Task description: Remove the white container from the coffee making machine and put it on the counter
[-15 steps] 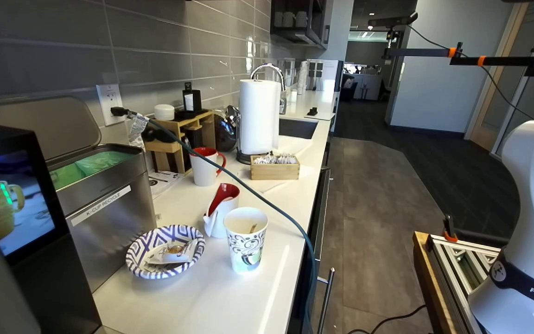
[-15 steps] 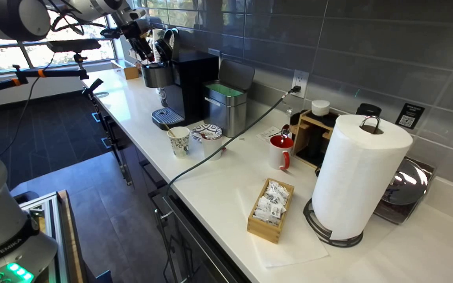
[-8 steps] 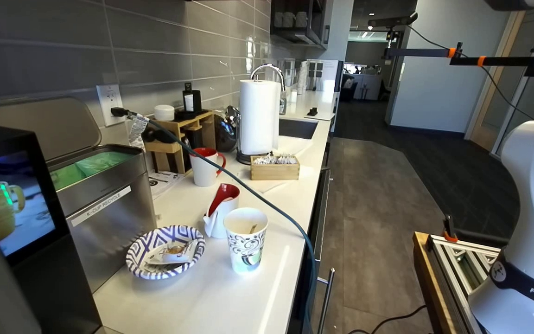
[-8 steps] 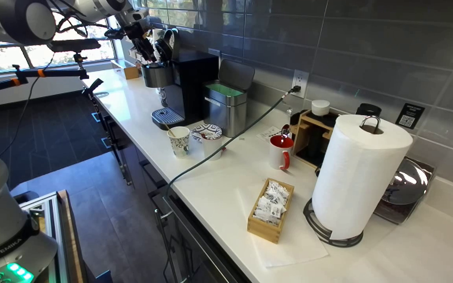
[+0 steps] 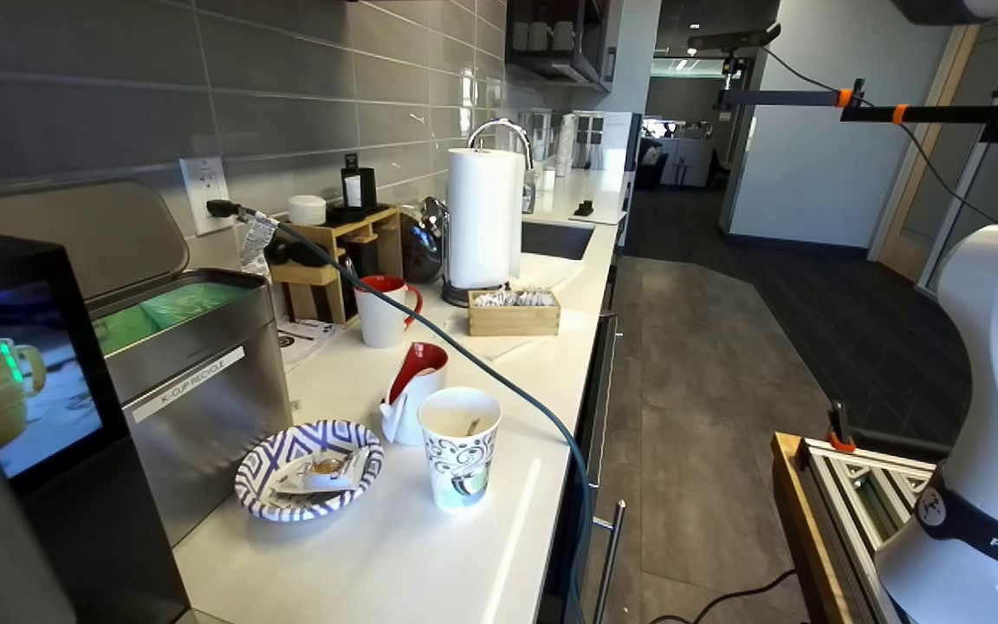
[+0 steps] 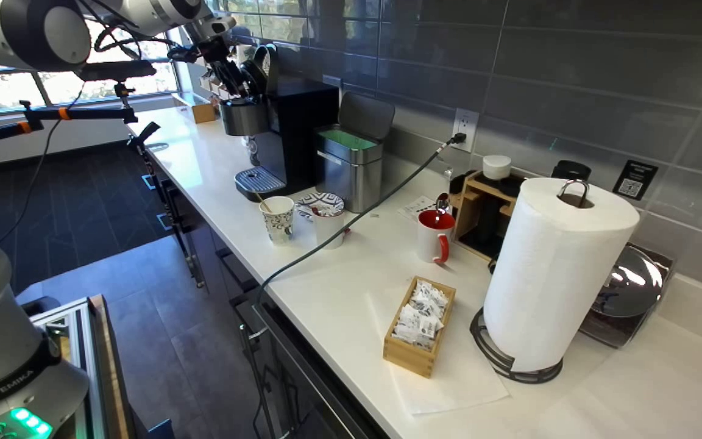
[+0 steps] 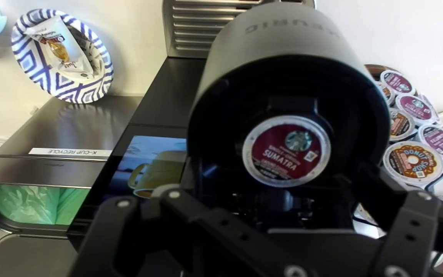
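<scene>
Hard Daylight, Deep Black

It's blazing beyond the gripper (image 6: 239, 92), the windows (image 6: 58, 79) burnt nearly white! Nearest it, the glossy wall tiles (image 6: 436, 55) catch reflections; farther off they sink to dull grey. Below, a bright streak slashes the pale counter (image 5: 360, 568). In the wrist view, ahead of the gripper, the coffee making machine (image 7: 221, 123) yawns black, its screen (image 7: 152, 154) glowing; the gripper itself looks slightly soft.
</scene>
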Tool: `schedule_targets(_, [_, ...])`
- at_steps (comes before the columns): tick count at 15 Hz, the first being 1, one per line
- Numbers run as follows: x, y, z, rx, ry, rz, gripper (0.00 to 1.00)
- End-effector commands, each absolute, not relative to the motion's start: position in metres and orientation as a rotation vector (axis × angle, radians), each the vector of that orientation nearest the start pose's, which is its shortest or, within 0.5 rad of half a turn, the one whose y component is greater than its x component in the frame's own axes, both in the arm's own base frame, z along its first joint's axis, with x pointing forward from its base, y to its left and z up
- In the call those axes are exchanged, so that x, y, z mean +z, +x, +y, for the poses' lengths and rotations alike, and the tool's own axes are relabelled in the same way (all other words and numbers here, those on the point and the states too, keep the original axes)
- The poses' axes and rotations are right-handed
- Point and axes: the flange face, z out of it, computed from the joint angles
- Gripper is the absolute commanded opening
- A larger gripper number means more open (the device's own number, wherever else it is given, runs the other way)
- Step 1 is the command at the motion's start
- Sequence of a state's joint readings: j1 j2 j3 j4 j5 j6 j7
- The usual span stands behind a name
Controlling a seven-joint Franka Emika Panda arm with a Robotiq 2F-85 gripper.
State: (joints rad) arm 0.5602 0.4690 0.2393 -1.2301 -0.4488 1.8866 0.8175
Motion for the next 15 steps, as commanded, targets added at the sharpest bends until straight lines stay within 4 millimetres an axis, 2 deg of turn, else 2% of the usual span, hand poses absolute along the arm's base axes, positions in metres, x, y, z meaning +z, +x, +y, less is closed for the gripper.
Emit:
schedule_targets(1, [0.5274,0.5525,0.4602,-0.561,-3.165,-0.065,0.96])
schedule_targets(3, [0.5250,0.5539,0.4595,-0.558,-3.166,-0.057,0.89])
schedule_targets(6, [0.5219,0.5553,0.4592,-0.552,-3.169,-0.054,0.88])
schedule_targets(7, [0.5214,0.5553,0.4592,-0.550,-3.171,-0.052,0.78])
schedule_targets(8, [0.5211,0.5551,0.4592,-0.546,-3.173,-0.050,0.63])
schedule_targets(9, [0.5210,0.5548,0.4594,-0.542,-3.174,-0.050,0.61])
schedule_targets(13, [0.5243,0.5517,0.4645,-0.534,-3.157,-0.058,0.30])
schedule_targets(15, [0.5268,0.5509,0.4649,-0.533,-3.155,-0.058,0.29])
